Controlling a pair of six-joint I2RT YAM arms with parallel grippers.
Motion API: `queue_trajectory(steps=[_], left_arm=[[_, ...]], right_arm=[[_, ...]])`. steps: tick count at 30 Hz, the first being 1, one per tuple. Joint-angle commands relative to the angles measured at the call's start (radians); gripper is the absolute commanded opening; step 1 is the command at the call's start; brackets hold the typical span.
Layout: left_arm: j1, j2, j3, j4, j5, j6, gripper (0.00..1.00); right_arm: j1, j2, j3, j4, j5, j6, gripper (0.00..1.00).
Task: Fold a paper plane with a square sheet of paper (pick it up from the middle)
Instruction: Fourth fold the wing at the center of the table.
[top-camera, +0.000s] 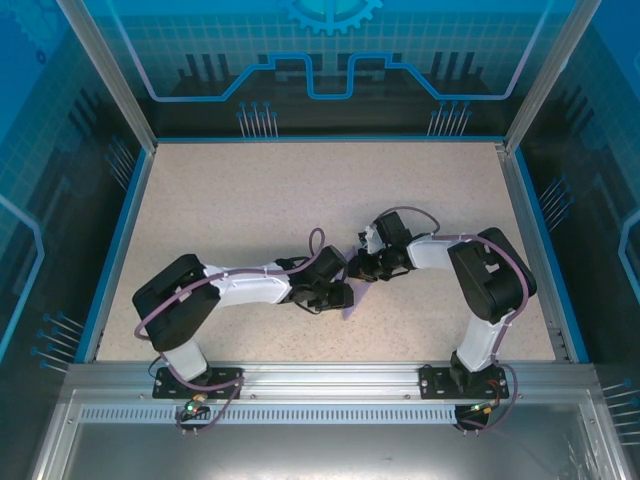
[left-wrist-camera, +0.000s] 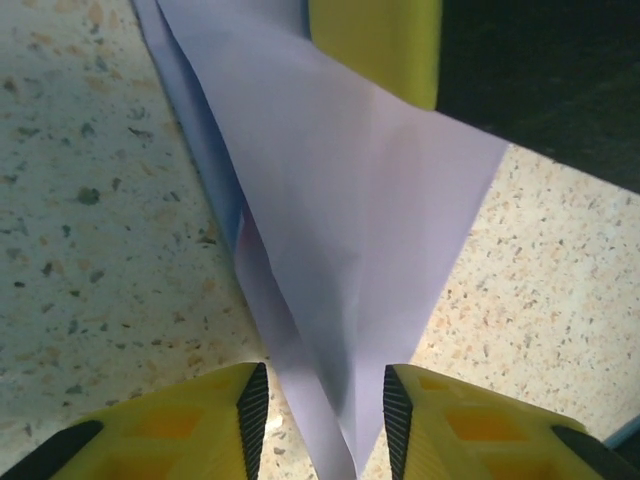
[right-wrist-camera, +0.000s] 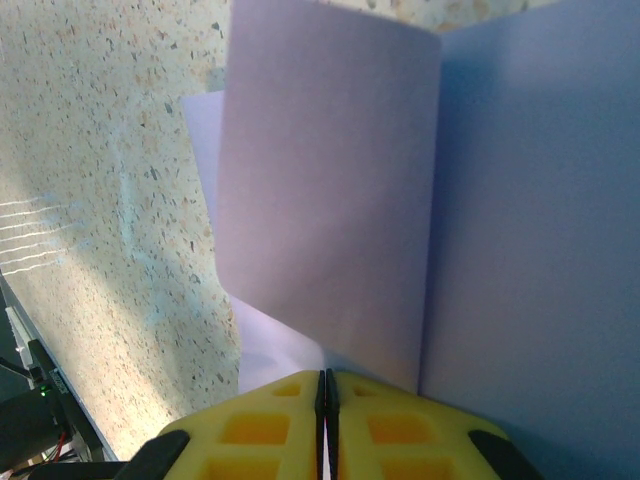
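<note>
The pale lilac paper (left-wrist-camera: 350, 220) is folded into a long pointed shape with a raised flap, lying on the speckled table. My left gripper (left-wrist-camera: 322, 425) is open, and the paper's narrow end runs between its fingers (left-wrist-camera: 250, 410) without touching either pad. At the far end a yellow finger of the right gripper (left-wrist-camera: 375, 45) sits on the paper. In the right wrist view the paper (right-wrist-camera: 330, 200) stands folded upright just ahead of my right gripper (right-wrist-camera: 322, 395), whose pads are pressed together on its edge. From above, the left gripper (top-camera: 340, 293) and right gripper (top-camera: 362, 268) meet mid-table.
The speckled tabletop (top-camera: 250, 200) has a blue rim and glass walls on three sides. The arm bases are bolted to the metal rail (top-camera: 320, 380) at the near edge. Both forearms angle inward across the near half of the table.
</note>
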Motion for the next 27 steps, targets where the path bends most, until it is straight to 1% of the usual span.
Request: queue_trajectory(steps=[1, 13, 19, 25, 27], left_arm=[[-0.007, 0.023, -0.005, 0.02, -0.025, -0.017, 0.35], [-0.006, 0.055, 0.004, 0.004, -0.031, 0.009, 0.19], [-0.006, 0.077, 0.018, -0.017, -0.037, 0.027, 0.15], [-0.008, 0.098, 0.034, -0.045, -0.048, 0.049, 0.14], [-0.008, 0.102, 0.044, -0.061, -0.054, 0.054, 0.11]], right_arm=[[-0.006, 0.044, -0.022, -0.048, 0.04, 0.004, 0.12], [-0.006, 0.049, -0.033, -0.037, 0.036, 0.007, 0.12], [-0.006, 0.052, -0.039, -0.036, 0.038, 0.006, 0.12], [-0.007, 0.049, -0.042, -0.034, 0.038, 0.006, 0.12], [-0.006, 0.047, -0.043, -0.034, 0.039, 0.004, 0.12]])
